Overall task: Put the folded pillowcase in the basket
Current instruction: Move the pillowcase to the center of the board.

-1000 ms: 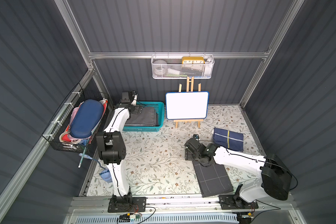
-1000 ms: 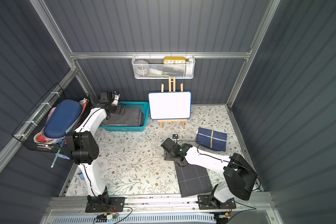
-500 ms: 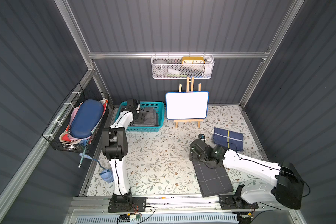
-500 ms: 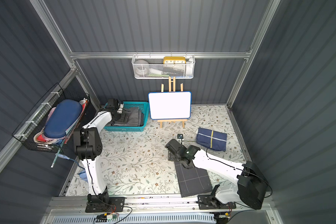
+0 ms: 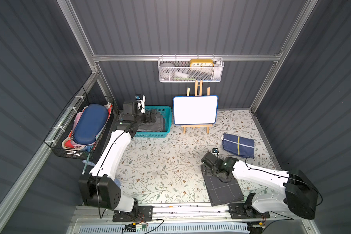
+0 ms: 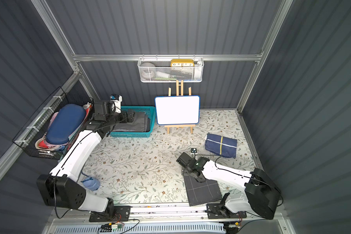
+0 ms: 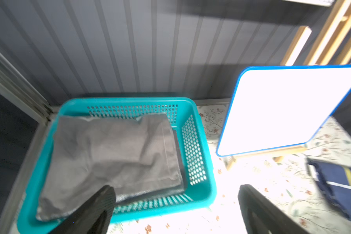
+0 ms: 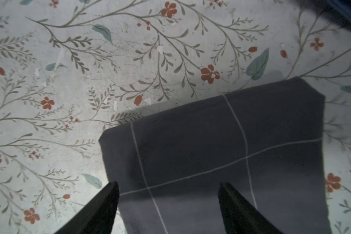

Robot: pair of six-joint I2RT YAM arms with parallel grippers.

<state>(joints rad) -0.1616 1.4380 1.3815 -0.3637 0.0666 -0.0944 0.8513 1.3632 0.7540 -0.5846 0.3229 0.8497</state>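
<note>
a lab-style robot test booth: dark corrugated wall panels (image 5: 130,30) and aluminium framing (image 5: 130,57) behind the whiteboard easel (image 5: 195,110), floral mat (image 5: 160,162) and arm-mounting rail (image 5: 190,209) in front of it.

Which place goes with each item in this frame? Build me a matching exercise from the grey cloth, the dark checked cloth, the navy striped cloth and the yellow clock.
Things:
1. grey cloth
2. dark checked cloth
3. navy striped cloth
4. yellow clock

Places:
A. in the white mesh rack on the back wall
B. in the teal basket
C. on the table, under the right gripper
D. on the table, near the right wall

Pairs: 1-B, 2-C, 3-D, 4-A
</note>
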